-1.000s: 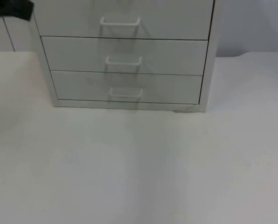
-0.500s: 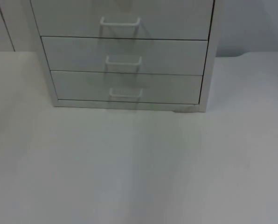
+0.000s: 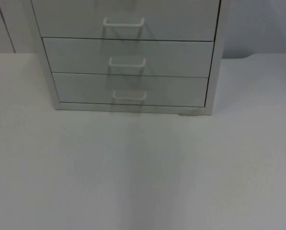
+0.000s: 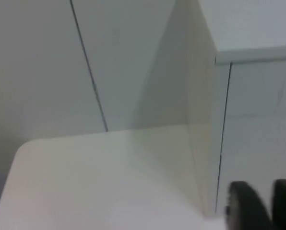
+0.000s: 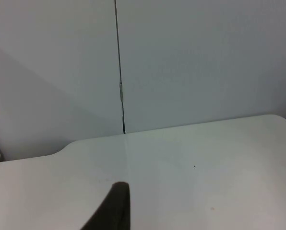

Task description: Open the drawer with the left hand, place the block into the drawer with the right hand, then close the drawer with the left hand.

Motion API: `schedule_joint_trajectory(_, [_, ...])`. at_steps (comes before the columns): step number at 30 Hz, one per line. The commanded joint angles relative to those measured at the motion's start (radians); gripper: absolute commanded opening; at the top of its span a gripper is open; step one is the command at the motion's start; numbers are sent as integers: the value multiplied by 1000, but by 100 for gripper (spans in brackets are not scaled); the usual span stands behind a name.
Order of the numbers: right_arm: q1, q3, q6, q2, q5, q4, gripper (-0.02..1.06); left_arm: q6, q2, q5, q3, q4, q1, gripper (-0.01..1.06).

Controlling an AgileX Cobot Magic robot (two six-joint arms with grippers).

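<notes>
White table [image 3: 143, 167] comes first, bare and flat, running from the near edge up to the foot of a pale grey cabinet [image 3: 215, 72]; three drawers sit in it, one above the other, each with a small white loop handle, and all three fronts lie flush with the frame; the bottom drawer [image 3: 176, 91], the middle drawer [image 3: 176, 57] and the top drawer [image 3: 176, 19] are all closed; no block can be made out on the table or anywhere else, so I cannot say where it lies.

The left gripper [image 4: 260, 206] hangs in front of the cabinet, near its front corner, with the drawer fronts ahead of it; two dark fingertips [image 4: 244, 208] stand side by side with a narrow gap between them and nothing held, so it looks released, though barely parted; none of the handles is at its tips.

The right gripper shows one dark fingertip [image 5: 115, 206] above bare table, the partition wall beyond it; whether it is released or clenched I cannot tell, and nothing is visibly gripped.

As a judgement: with every drawer shut, either the task has not begun or it is already over; the pictures do not settle which.
</notes>
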Motion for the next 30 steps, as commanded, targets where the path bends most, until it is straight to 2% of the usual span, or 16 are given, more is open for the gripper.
schedule_joint_trajectory(1, [-4,3,-5,-8,-12,-1,104,97,-16,96,-6,-11,-23,66])
schedule_joint_trajectory(2, [-4,3,-5,-8,-12,-1,104,97,-16,96,-6,-11,-23,66])
schedule_joint_trajectory(3, [-4,3,-5,-8,-12,-1,104,99,-16,94,-6,-9,-26,92])
schedule_joint_trajectory(4, [-4,3,-5,-8,-12,-1,104,93,-18,85,-6,-19,-26,104])
schedule_joint_trajectory(6, [-4,3,-5,-8,-12,-1,104,59,-20,47,-6,-21,-26,104])
schedule_joint_trajectory(10, [-4,3,-5,-8,-12,-1,104,-13,-20,30,-6,-23,-26,104])
schedule_joint_trajectory(19, [-4,3,-5,-8,-12,-1,104,-52,-20,-60,-6,-23,-26,104])
schedule_joint_trajectory(23, [-4,3,-5,-8,-12,-1,104,-123,-20,-160,-21,-23,-26,104])
schedule_joint_trajectory(25, [-4,3,-5,-8,-12,-1,104,-131,-20,-146,-37,-23,-26,104])
schedule_joint_trajectory(28, [-4,3,-5,-8,-18,-1,104,-131,-20,-49,-109,-15,-26,104])
schedule_joint_trajectory(30, [-4,3,22,-8,-75,3,104,-131,-20,4,-146,16,-26,104])
